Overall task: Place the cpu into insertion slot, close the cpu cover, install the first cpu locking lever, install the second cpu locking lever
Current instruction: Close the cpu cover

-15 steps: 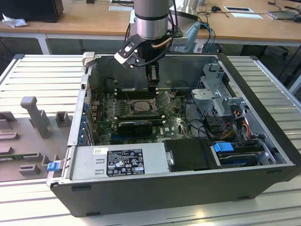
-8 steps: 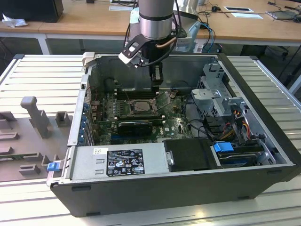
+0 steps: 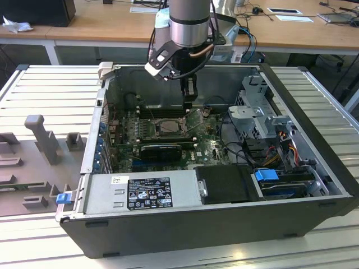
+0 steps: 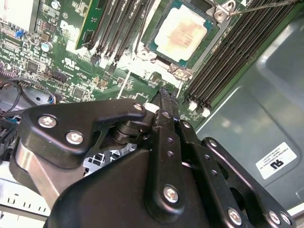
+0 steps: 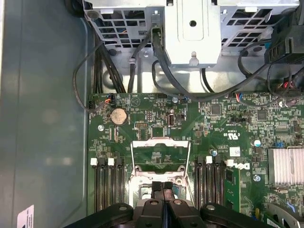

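The cpu (image 4: pixel 183 33), a pale silver-beige square, lies flat in the insertion slot (image 4: pixel 151 45) on the green board. The cpu cover (image 5: pixel 160 142), a silver frame with a cut-out middle, stands raised on its hinge, and the board shows through it. In the exterior view the cover (image 3: pixel 195 117) tilts up at the exterior view's right of the slot (image 3: pixel 167 128). My gripper (image 5: pixel 163 187) hangs just above the board beside the raised cover, its black fingers pressed together with nothing between them. It also shows from the exterior view (image 3: pixel 189 100). A thin wire lever (image 4: pixel 266 5) runs past the slot's corner.
Black memory slots (image 5: pixel 107 185) flank the slot on both sides. A grey drive cage (image 5: pixel 192 28) with black cables sits past the board, and a finned heatsink (image 5: pixel 285 166) lies to one side. The power supply (image 3: pixel 146 193) fills the case's near side.
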